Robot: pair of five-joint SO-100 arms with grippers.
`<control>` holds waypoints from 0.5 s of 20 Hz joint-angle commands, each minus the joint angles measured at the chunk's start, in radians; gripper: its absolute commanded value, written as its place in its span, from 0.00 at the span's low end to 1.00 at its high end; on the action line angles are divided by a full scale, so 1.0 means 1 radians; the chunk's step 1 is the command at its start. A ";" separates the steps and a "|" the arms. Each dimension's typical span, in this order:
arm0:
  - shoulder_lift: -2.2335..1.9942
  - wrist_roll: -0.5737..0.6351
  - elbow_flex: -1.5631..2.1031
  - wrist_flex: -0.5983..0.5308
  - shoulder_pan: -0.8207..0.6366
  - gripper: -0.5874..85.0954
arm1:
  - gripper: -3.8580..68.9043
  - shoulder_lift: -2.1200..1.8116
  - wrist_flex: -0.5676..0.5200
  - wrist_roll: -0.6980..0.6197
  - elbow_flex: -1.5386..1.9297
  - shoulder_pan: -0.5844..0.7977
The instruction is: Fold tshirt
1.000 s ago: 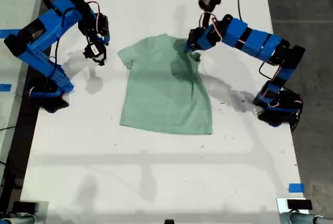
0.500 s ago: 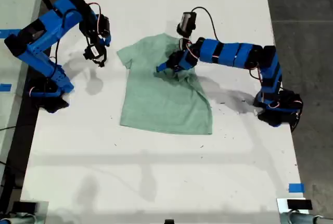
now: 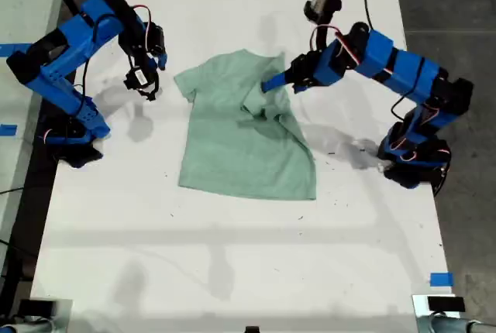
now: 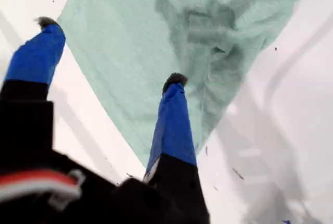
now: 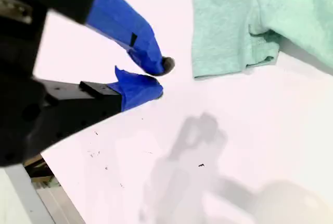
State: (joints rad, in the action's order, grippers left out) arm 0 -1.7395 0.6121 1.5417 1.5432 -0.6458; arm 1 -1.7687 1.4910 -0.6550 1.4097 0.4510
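Note:
The pale mint-green tshirt [image 3: 232, 147] lies flat on the white table, collar toward the far edge. Its sleeve on the exterior view's right is folded inward into a crumpled ridge [image 3: 263, 108]. My first gripper [image 3: 277, 81] hovers open just above that ridge with nothing between its fingers; the first wrist view shows the tshirt [image 4: 130, 26] beneath my first gripper [image 4: 112, 52]. My second gripper [image 3: 143, 77] hangs over bare table, shut and empty, beside the sleeve at the exterior view's left. In the second wrist view that sleeve [image 5: 223, 26] lies apart from my second gripper [image 5: 162, 78].
The white table [image 3: 232, 255] stretches toward the near edge. Blue tape marks sit at the exterior view's near right [image 3: 440, 279] and at its left edge [image 3: 6, 129]. Both arm bases stand at the table's sides. Dark floor [image 3: 457, 8] borders the exterior view's right.
My first gripper carried the sleeve inward across the tshirt, let it go and drew back toward the exterior view's right, now open. The second arm has not moved.

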 commanded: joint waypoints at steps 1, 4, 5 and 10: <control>-0.017 0.009 -0.060 0.011 0.034 0.16 | 0.50 -0.227 -0.002 0.032 0.155 -0.005; -0.005 0.034 -0.100 0.017 0.061 0.37 | 0.48 -0.364 -0.052 0.063 0.325 -0.005; 0.006 0.034 -0.127 0.034 0.051 0.40 | 0.48 -0.387 -0.060 0.072 0.359 -0.008; 0.051 0.078 -0.195 0.025 0.011 0.43 | 0.47 -0.446 -0.077 0.089 0.426 -0.018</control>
State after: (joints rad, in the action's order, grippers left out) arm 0 -1.6904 0.6750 1.4021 1.5861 -0.6059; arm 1 -2.1598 1.4481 -0.5783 1.8408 0.4464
